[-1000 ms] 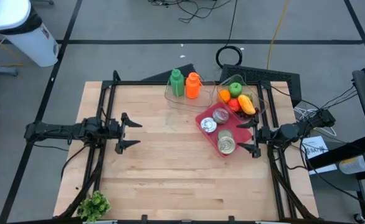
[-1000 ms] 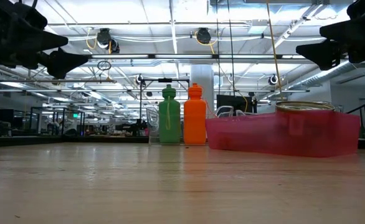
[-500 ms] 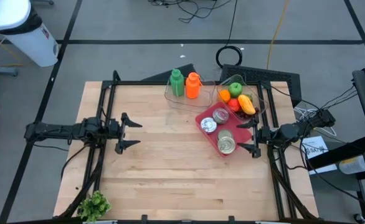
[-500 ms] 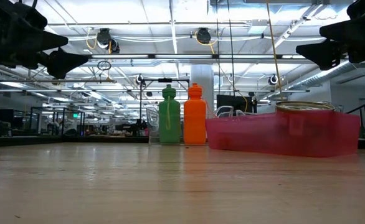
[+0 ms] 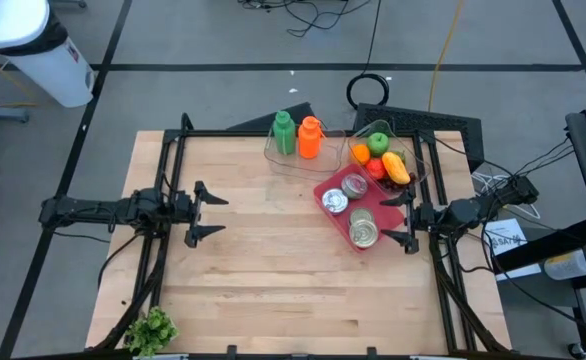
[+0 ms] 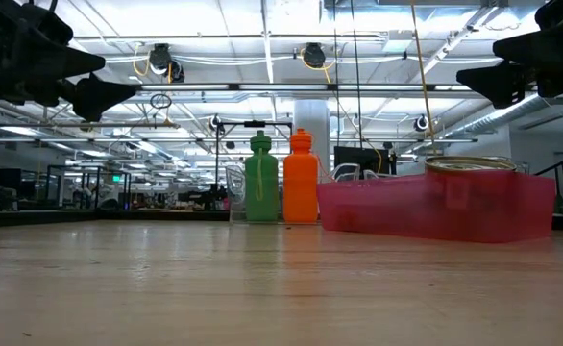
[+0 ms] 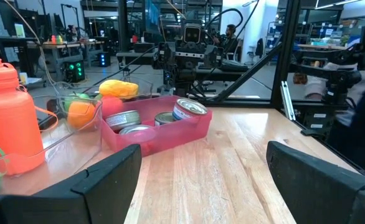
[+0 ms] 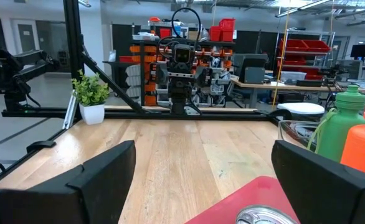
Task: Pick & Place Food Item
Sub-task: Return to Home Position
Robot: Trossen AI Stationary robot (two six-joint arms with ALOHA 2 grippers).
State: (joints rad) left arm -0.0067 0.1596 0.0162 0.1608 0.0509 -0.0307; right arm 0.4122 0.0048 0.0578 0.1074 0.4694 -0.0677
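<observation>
Toward the far right of the table, inside the pink bin [image 5: 325,187]: tuna cans [image 5: 364,234], lying flat, lids up, packed close together. No can out on the bare wood. Just beyond the bin, on its far side, a clear tub [image 5: 420,160] of fruit. Left of that, a green bottle [image 5: 284,133] and an orange bottle [image 5: 310,137], upright and side by side.

At the left edge, the left gripper [image 5: 220,215]: raised off the board, fingers spread wide, nothing between them, pointing right across the table. Opposite it, at the right edge, the right gripper [image 5: 386,218]: likewise splayed and empty, with its fingertips by the near-right side of the bin. Judging by the low view, hangs well above the bin rather than touching it.

Looks like the closing step: homing both arms, with the picking and placing apparently done. Calls for little next, at most a settling of each arm into its rest pose, with no reaching and no grasping. Worth watching only on the right side, given the fingers' nearness to the bin wall and the cans below. Shows no sign of contact there.
</observation>
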